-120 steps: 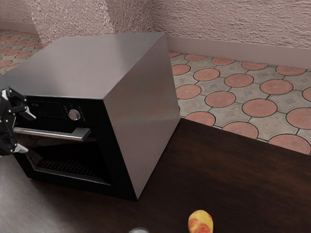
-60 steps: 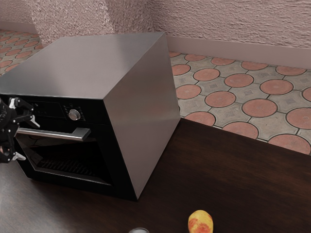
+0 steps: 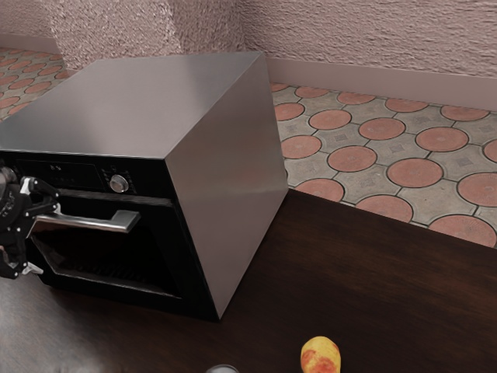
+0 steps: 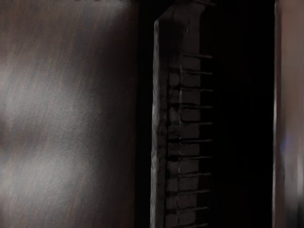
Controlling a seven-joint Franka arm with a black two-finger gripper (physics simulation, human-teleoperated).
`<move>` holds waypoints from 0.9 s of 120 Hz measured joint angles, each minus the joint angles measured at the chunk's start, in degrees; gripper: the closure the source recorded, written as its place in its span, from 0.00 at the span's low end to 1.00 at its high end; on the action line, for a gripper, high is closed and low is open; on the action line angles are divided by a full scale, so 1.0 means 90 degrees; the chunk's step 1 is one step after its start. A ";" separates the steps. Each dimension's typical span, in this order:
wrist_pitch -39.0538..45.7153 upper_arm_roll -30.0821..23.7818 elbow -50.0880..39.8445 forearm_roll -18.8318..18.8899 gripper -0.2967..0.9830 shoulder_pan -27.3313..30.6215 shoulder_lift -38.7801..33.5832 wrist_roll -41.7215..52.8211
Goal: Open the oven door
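Observation:
The black gripper point(image 3: 45, 238) is at the exterior view's left edge, in front of the oven door, with its fingers spread open. The upper finger is beside the far end of the silver handle point(image 3: 97, 223); whether they touch is unclear. The oven door point(image 3: 167, 252) is slightly ajar, tilted outward, with a narrow gap under the control panel point(image 3: 74, 173). In the wrist view, rack bars point(image 4: 190, 141) appear behind the dark door window, and a shiny metal strip point(image 4: 290, 114), likely the handle, is close to my hand.
The steel oven body point(image 3: 225, 186) stands on the dark wooden table point(image 3: 365, 264). A yellow-red fruit point(image 3: 321, 356) lies near the table's front part, with a small grey round object point(image 3: 223, 369) beside it. Tiled floor point(image 3: 388, 167) and a rough wall are behind.
My gripper has moved downward in the exterior view. The door's top edge and the handle have swung slightly outward and down, and a gap has appeared below the control panel.

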 joint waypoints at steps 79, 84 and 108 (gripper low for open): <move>-0.2454 -0.1698 0.4691 -0.1334 0.23 -0.0869 0.1877 -0.1186; -0.2650 -0.1714 0.5057 -0.1452 0.23 -0.1063 0.2637 -0.1448; -0.3023 -0.1785 0.5324 -0.1654 0.23 -0.1572 0.3767 -0.2470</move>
